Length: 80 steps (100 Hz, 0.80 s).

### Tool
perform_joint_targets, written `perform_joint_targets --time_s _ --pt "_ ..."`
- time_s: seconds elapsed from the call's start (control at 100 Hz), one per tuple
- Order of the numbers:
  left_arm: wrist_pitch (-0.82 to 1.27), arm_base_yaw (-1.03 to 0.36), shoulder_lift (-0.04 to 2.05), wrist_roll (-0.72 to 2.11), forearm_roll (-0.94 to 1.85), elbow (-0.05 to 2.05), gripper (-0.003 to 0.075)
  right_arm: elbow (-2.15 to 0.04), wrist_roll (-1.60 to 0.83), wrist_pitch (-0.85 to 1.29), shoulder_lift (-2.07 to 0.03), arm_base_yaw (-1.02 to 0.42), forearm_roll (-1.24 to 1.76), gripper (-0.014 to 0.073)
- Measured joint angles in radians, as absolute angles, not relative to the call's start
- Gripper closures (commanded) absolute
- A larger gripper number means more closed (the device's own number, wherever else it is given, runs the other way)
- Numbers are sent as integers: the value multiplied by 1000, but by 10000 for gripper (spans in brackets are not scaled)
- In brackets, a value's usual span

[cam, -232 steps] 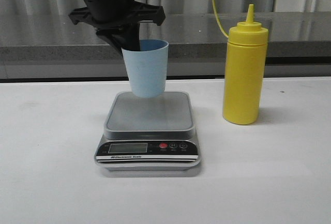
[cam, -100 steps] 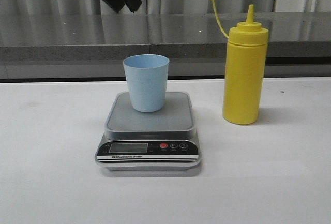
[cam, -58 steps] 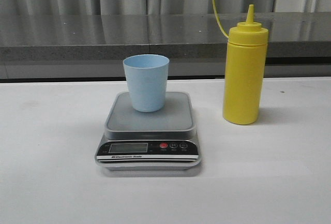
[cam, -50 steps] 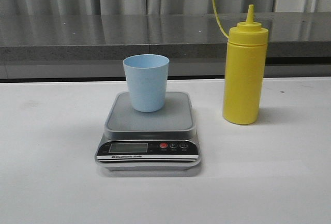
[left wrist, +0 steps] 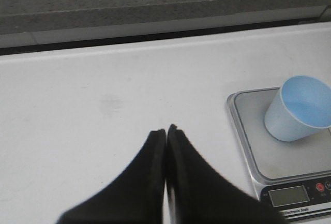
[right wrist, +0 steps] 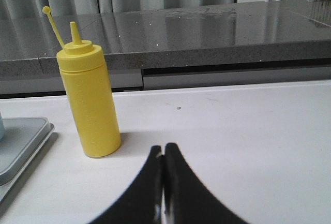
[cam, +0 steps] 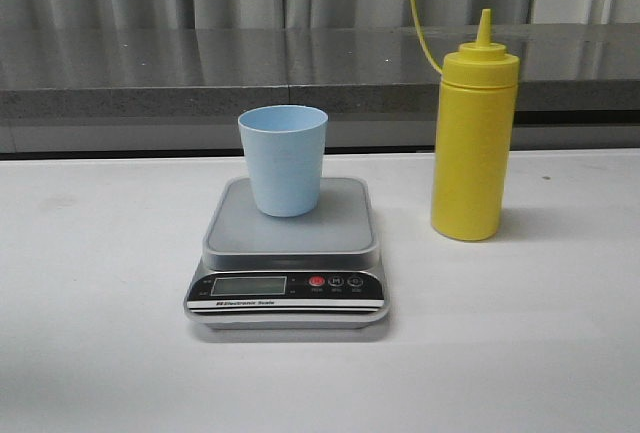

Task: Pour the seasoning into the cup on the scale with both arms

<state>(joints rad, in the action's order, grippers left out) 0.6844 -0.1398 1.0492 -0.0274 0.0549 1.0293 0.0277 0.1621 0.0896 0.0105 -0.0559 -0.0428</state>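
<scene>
The pale blue cup (cam: 284,159) stands upright on the back of the grey scale (cam: 288,253), which lies in the middle of the table. The yellow seasoning bottle (cam: 472,143) stands upright to the scale's right, its cap hanging open on the tether. No arm shows in the front view. My left gripper (left wrist: 165,131) is shut and empty, above the table to the left of the scale (left wrist: 253,151) and cup (left wrist: 299,108). My right gripper (right wrist: 164,148) is shut and empty, well above the table to the right of the bottle (right wrist: 88,105).
A grey stone ledge (cam: 200,73) runs along the back of the white table (cam: 100,353), with curtains behind it. The scale's corner (right wrist: 20,141) shows beside the bottle in the right wrist view.
The left arm let go of the cup on the scale, rose up and left the front view. The cup, scale and bottle have stayed put.
</scene>
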Motion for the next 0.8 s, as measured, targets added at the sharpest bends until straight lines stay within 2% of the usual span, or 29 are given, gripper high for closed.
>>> perform_joint_targets --time_s 0.38,0.8 --pt "564 -97 617 -27 56 682 741 28 160 80 10 -56 -43 662" --pt "552 -97 277 -27 57 445 741 28 160 41 10 -56 -43 662"
